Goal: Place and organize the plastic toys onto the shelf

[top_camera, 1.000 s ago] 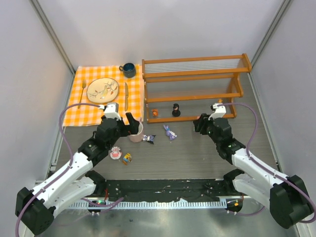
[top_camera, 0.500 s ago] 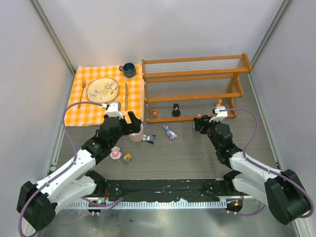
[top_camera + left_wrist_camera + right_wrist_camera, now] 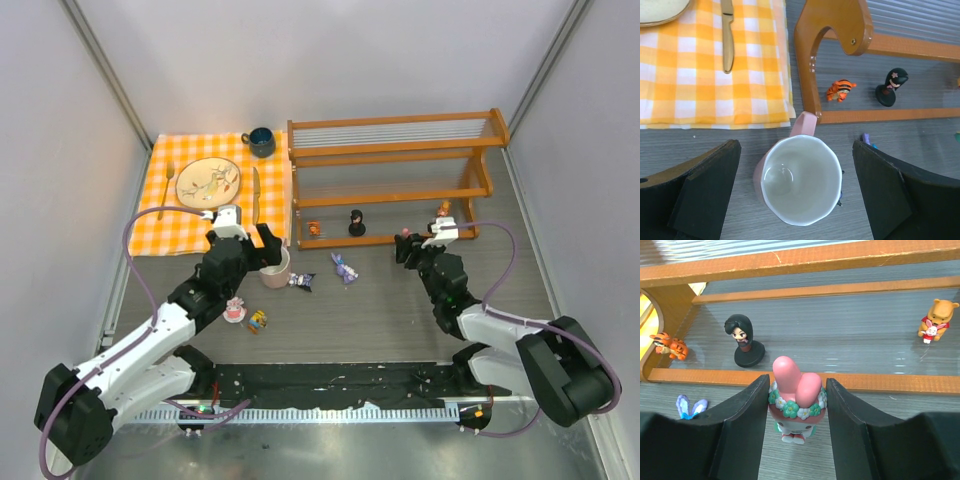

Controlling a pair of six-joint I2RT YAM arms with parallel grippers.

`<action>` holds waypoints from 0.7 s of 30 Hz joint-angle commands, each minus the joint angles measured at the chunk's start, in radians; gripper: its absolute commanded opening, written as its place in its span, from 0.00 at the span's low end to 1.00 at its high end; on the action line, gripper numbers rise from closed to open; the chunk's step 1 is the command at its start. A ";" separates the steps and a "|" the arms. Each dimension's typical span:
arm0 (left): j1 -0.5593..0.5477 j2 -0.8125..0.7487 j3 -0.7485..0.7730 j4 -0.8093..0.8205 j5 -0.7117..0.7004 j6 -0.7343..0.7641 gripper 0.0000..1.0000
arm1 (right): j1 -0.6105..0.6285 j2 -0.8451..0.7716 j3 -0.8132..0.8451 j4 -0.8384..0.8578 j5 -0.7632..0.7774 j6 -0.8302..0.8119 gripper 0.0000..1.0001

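Observation:
My right gripper [image 3: 405, 244] [image 3: 796, 382] is shut on a pink-eared bunny toy [image 3: 795, 402] with a flower wreath, held just in front of the shelf's [image 3: 400, 140] [image 3: 790, 260] lower rail. On the bottom tier stand a tiger toy [image 3: 313, 228] [image 3: 669, 346], a black toy [image 3: 356, 222] [image 3: 744, 340] and a yellow bear toy [image 3: 444, 209] [image 3: 936, 319]. My left gripper [image 3: 268, 250] [image 3: 795, 150] is open, its fingers either side of the white-and-pink mug [image 3: 275, 268] [image 3: 800, 180]. Purple-blue toys [image 3: 344, 268] [image 3: 301, 281], a pink-white toy [image 3: 234, 311] and a yellow-orange toy [image 3: 258, 321] lie on the table.
An orange checked cloth [image 3: 180, 225] at the left holds a plate [image 3: 208, 182], a fork, a knife [image 3: 727, 35] and a dark blue cup [image 3: 261, 141]. The shelf's left end post [image 3: 832, 30] stands just beyond the mug. Grey walls close in both sides.
My right gripper has edged slightly toward the shelf with the bunny toy, uncovering more of the yellow bear. The left gripper has shifted only slightly over the mug.

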 commanded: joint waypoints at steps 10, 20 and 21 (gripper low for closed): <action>-0.003 0.018 -0.005 0.064 -0.042 0.060 1.00 | 0.006 0.157 0.069 0.256 0.037 -0.118 0.01; -0.004 0.050 -0.015 0.067 -0.042 0.081 1.00 | 0.005 0.349 0.080 0.479 0.062 -0.131 0.01; -0.004 0.053 -0.017 0.070 -0.037 0.081 1.00 | 0.005 0.374 0.083 0.492 0.062 -0.133 0.01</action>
